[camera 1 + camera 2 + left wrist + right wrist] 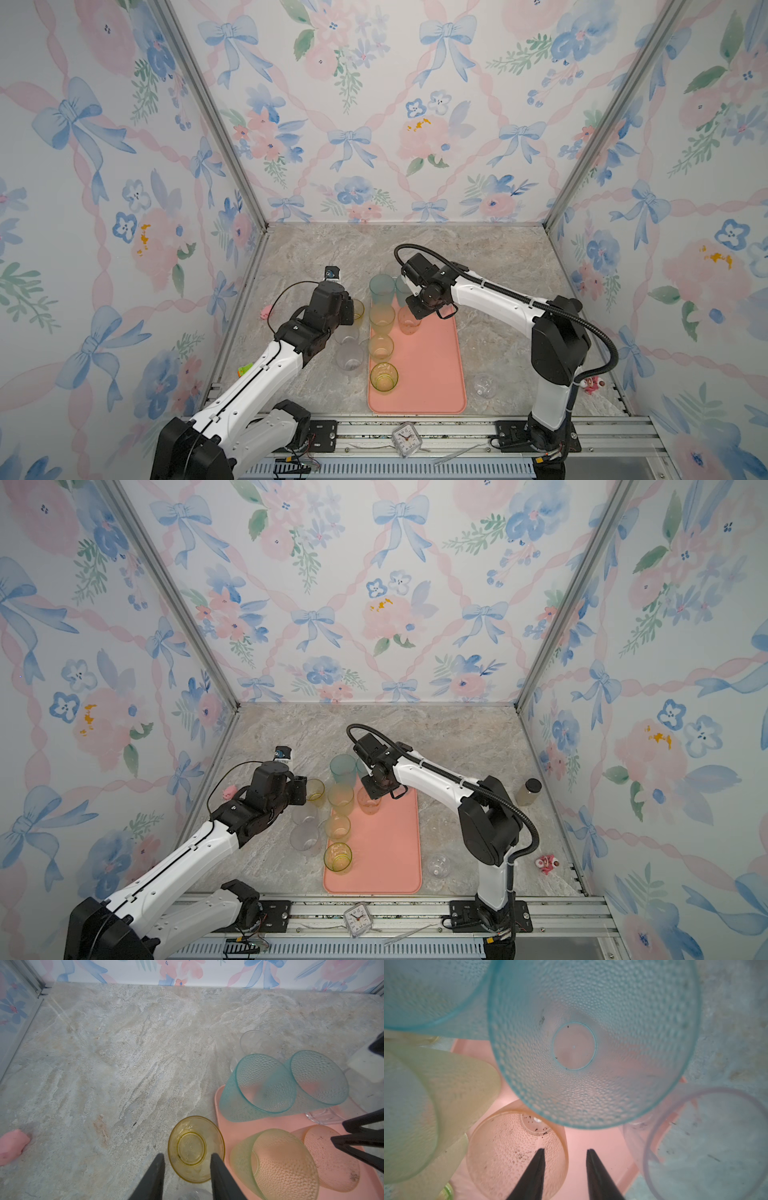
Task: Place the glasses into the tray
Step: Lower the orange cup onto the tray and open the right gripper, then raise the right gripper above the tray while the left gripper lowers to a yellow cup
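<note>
On the worktop (498, 266), just beside the far left corner of the tray (432, 365), stands the small yellow glass (196, 1149). The left gripper (187, 1157) hangs over it with its fingers apart, one above the mouth and one outside the wall, clamped on nothing. Toward the worktop's front edge, along the tray's left edge, stand a clear glass (346, 335) and a second clear glass (350, 361). The tray carries a row of glasses down its left edge, among them a frosted yellow-green glass (382, 318), with a teal glass (381, 286) at its far left corner. Its nearer middle and right side are bare. The right gripper (565, 1150) is over the orange glass (508, 1147), fingers parted and holding nothing (one tip above the mouth, one outside). A rounded clear glass (485, 385) sits off the tray's near right corner.

The step in hand looks like the left arm's pick of the yellow glass. It would go best with the fingers lowered astride the wall, closed firmly, then lifted straight up before crossing the rim toward bare tray, clear of the frosted neighbour. The right gripper should rise straight so it does not tip the orange glass.
</note>
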Available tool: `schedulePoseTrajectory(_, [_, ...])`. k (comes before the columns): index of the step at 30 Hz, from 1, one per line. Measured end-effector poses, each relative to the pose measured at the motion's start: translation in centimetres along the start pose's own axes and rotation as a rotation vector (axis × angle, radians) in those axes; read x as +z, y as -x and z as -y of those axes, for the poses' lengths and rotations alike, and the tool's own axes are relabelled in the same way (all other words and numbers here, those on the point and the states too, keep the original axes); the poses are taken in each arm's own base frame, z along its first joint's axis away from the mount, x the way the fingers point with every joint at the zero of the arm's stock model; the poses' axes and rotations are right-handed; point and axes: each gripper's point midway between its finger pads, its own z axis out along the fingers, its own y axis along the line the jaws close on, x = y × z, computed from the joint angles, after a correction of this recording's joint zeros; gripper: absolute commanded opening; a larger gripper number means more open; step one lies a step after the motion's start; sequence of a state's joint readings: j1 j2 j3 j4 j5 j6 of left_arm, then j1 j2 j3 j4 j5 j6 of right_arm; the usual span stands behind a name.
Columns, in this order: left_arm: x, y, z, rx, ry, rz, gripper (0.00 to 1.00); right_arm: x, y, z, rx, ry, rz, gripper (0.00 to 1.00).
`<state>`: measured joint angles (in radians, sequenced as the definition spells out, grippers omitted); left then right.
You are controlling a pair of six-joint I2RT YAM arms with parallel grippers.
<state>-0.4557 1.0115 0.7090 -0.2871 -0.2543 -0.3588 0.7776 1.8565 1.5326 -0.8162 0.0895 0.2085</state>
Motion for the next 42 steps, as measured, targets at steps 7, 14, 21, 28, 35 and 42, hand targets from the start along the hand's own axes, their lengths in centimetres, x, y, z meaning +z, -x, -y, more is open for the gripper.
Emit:
schedulePoseTrajectory(7, [0.0, -0.4, -0.2, 0.004, 0.007, -0.014, 0.36, -4.1, 0.7, 0.1, 0.009, 0.028, 0.097, 0.39])
schedulePoseTrajectory(14, [0.0, -0.5, -0.3, 0.008, 0.017, -0.036, 0.31, -7.7, -0.3, 0.9, 0.030, 0.038, 0.176, 0.40])
schedulePoseTrajectory(21, [0.9, -0.1, -0.3, 0.006, 0.034, -0.060, 0.33, -10.2, -1.3, 2.2, 0.069, 0.029, 0.239, 0.42])
schedulePoseTrajectory(28, [2.4, -1.2, -0.9, 0.002, 0.062, -0.124, 0.36, -11.1, -2.2, 2.9, 0.097, 0.031, 0.267, 0.42])
schedulePoseTrajectory(35, [2.6, -1.4, -1.6, -0.013, 0.077, -0.138, 0.38, -11.5, -2.8, 3.6, 0.116, 0.023, 0.283, 0.42])
schedulePoseTrajectory(42, [2.7, -1.5, -2.0, -0.024, 0.080, -0.148, 0.34, -11.4, -3.3, 4.0, 0.132, 0.017, 0.284, 0.42])
